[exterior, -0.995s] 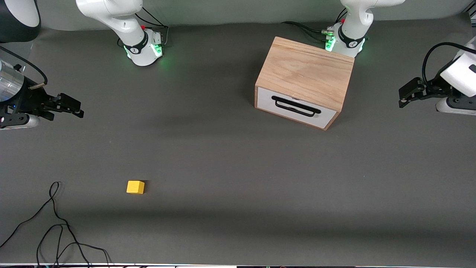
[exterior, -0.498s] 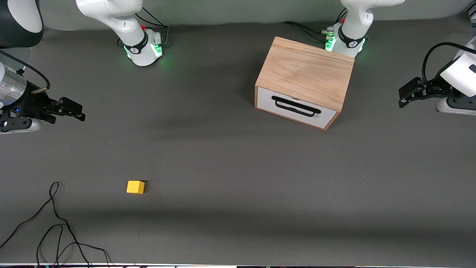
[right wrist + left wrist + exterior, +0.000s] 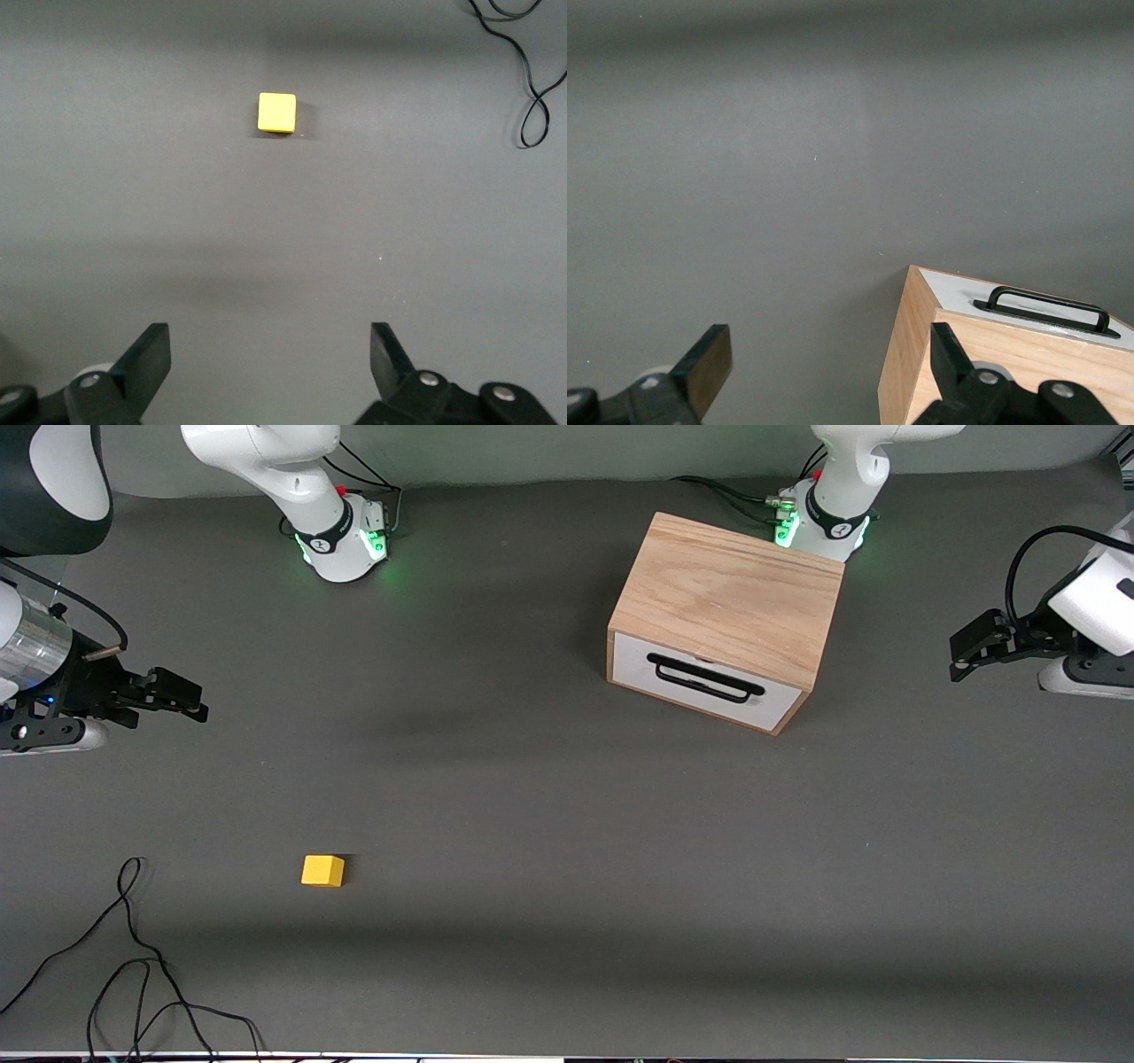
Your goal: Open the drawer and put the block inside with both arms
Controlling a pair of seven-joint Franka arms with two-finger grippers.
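We see the block [image 3: 322, 870] sitting on the table [image 3: 549, 824], toward the right arm's end and nearer to the front camera than the box [image 3: 728, 593]. It looks small, hard and light, so we think it will not squash or break. Its sides are flat, so we would pinch it on two flat sides that face away from each other. It is a cube, so it has no long side.

The drawer [image 3: 706, 680] is shut inside the box, toward the left arm's end. Its white front faces the front camera, turned a little. The handle [image 3: 704, 677] runs lengthwise across the front. We think it is stiff and the best place to grab, and the drawer should slide straight out.

Our right gripper [image 3: 266, 363] hangs over bare table with its fingers wide apart, holding nothing. Our left gripper [image 3: 828, 367] is open too and empty, up in the air beside the box.
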